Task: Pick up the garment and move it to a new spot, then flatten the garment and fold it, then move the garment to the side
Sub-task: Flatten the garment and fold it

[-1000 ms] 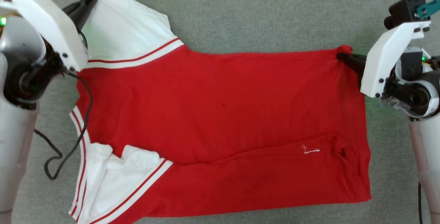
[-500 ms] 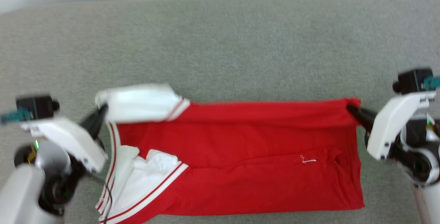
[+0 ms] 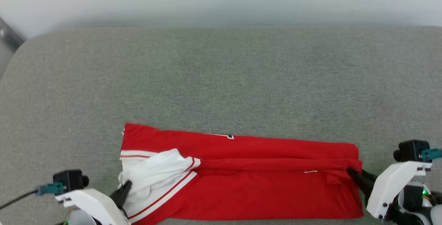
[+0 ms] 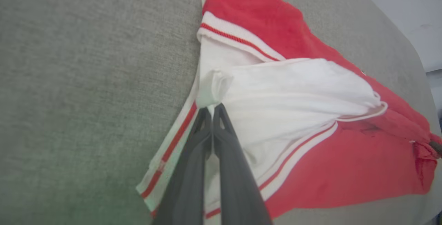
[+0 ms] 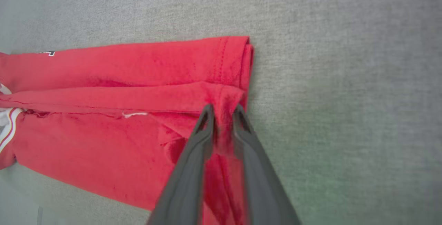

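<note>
Red garment [image 3: 262, 190], clamped by left gripper [image 4: 211, 109] (sleeve [image 4: 293, 90]), right gripper [image 5: 222, 112]

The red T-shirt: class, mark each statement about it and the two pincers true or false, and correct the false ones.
1. The left pincer is shut on the white sleeve of the garment. True.
2. The right pincer is open and clear of the cloth. False: it is shut on red cloth at the garment's hem end.
3. The garment lies spread out in a single layer. False: it is folded lengthwise into a long band.
4. The garment rests on a grey fabric surface. True.
</note>
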